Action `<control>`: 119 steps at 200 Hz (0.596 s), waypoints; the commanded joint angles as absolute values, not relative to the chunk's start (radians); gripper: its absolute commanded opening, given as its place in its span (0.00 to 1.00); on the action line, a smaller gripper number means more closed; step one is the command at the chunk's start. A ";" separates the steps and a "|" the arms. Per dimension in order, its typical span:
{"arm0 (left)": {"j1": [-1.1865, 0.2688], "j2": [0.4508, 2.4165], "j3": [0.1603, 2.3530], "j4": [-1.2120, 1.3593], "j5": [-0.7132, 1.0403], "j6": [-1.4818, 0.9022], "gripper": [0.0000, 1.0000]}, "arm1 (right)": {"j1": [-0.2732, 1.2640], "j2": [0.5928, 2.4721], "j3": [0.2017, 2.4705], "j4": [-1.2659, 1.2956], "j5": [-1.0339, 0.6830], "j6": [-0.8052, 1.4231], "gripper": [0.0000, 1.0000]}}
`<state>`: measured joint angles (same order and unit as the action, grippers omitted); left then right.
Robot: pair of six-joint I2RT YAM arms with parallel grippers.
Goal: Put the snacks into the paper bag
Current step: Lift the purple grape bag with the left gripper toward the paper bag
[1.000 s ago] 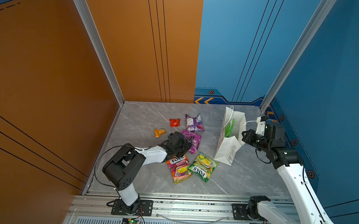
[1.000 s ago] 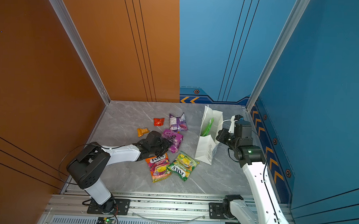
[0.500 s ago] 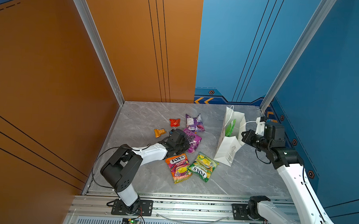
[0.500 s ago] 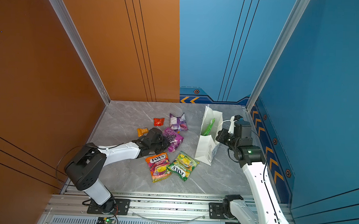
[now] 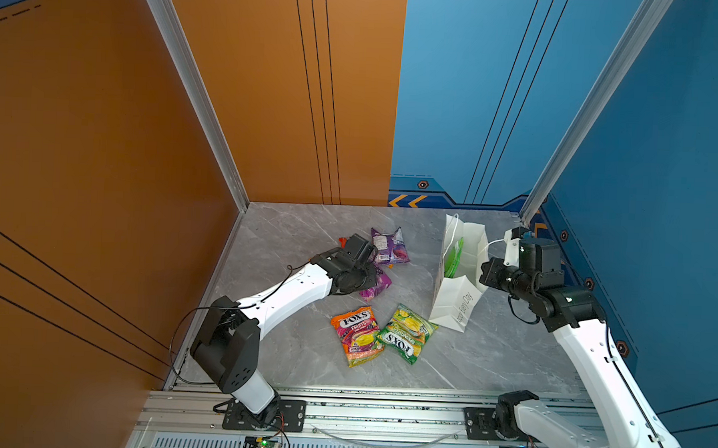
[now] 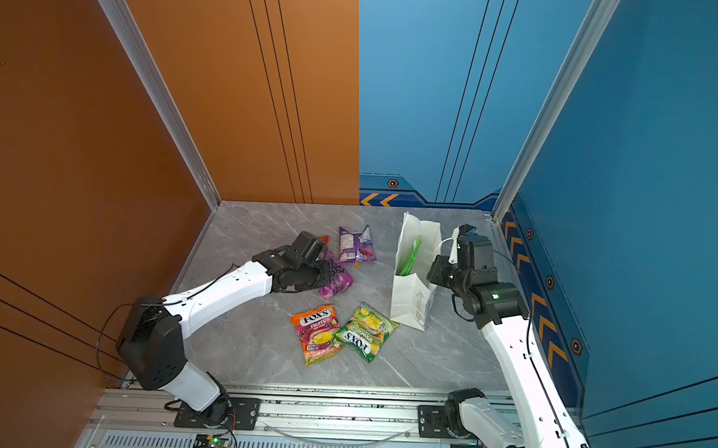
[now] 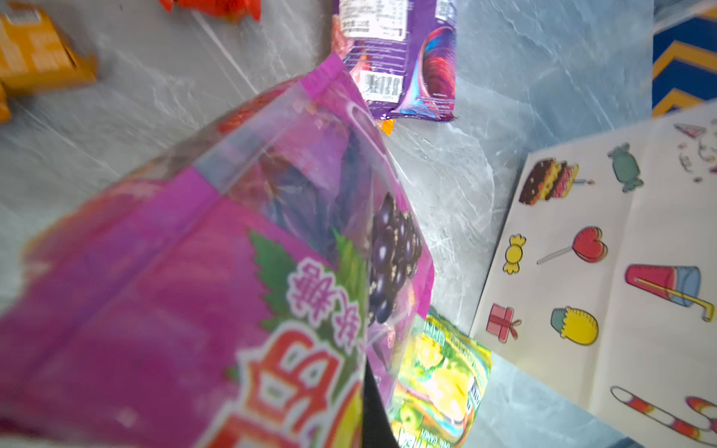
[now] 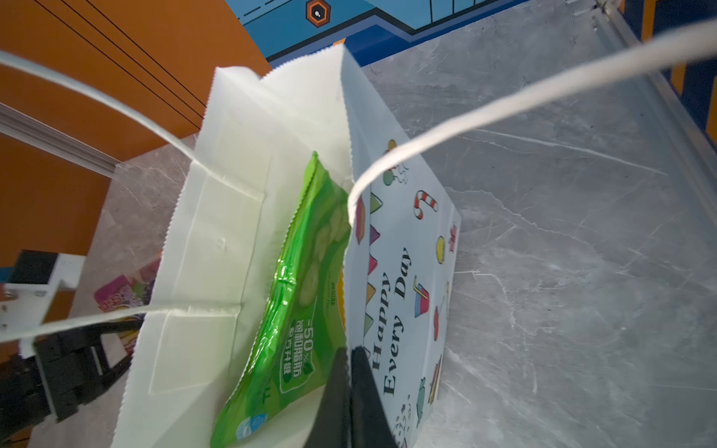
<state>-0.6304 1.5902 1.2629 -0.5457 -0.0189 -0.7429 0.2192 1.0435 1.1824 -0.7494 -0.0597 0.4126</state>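
Compared with one second ago, the left fingers (image 5: pixel 362 275) are now closed on the magenta grape packet (image 5: pixel 377 285), where before they were half open, and the left arm is stretched a little further out. The right arm is slightly shifted. This is judged as a finished grasp, so a carry toward the paper bag (image 5: pixel 456 298) is expected next.

In both top views the left arm is raised over the counter (image 5: pixel 301 355), with the wrist bent down. The paper bag is stood upright near the right wall. Its rim is pinched by the right fingers (image 5: pixel 485 274), with the right arm raised and the elbow bent. The green chip bag (image 6: pixel 408 256) is already seen inside. The orange FOX'S bag (image 6: pixel 317 333), the green FOX'S bag (image 6: pixel 365 331) and a second purple packet (image 6: pixel 356 245) are left on the counter.

In the left wrist view the magenta grape packet is held tilted, close to the lens, and one dark finger (image 7: pixel 374 411) is seen beside it.

In the right wrist view the right fingers are closed on the printed wall of the paper bag, and the mouth is held open.
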 commanded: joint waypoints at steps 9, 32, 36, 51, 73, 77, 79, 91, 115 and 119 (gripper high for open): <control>-0.634 1.537 1.344 -0.641 -0.051 -0.607 0.00 | 0.290 1.109 1.280 -0.862 0.069 0.309 0.00; -0.627 1.492 1.348 -0.656 -0.052 -0.594 0.00 | 0.368 1.158 1.317 -0.881 0.124 0.280 0.00; -0.625 1.482 1.349 -0.658 -0.052 -0.592 0.00 | 0.380 1.167 1.322 -0.883 0.131 0.277 0.00; -0.613 1.449 1.351 -0.668 -0.048 -0.590 0.00 | 0.417 1.201 1.343 -0.888 0.150 0.270 0.00; -0.594 1.412 1.372 -0.696 -0.028 -0.584 0.00 | 0.464 1.244 1.378 -0.894 0.183 0.268 0.00; -0.592 1.408 1.380 -0.704 -0.025 -0.582 0.00 | 0.471 1.252 1.385 -0.896 0.189 0.268 0.00; -0.590 1.406 1.383 -0.707 -0.024 -0.582 0.00 | 0.474 1.255 1.390 -0.897 0.193 0.268 0.00; -0.581 1.393 1.405 -0.724 -0.015 -0.577 0.00 | 0.488 1.274 1.416 -0.901 0.209 0.269 0.00; -0.562 1.376 1.447 -0.743 0.015 -0.573 0.00 | 0.499 1.310 1.483 -0.929 0.243 0.270 0.00; -0.560 1.376 1.456 -0.747 0.019 -0.571 0.00 | 0.499 1.315 1.495 -0.934 0.250 0.268 0.00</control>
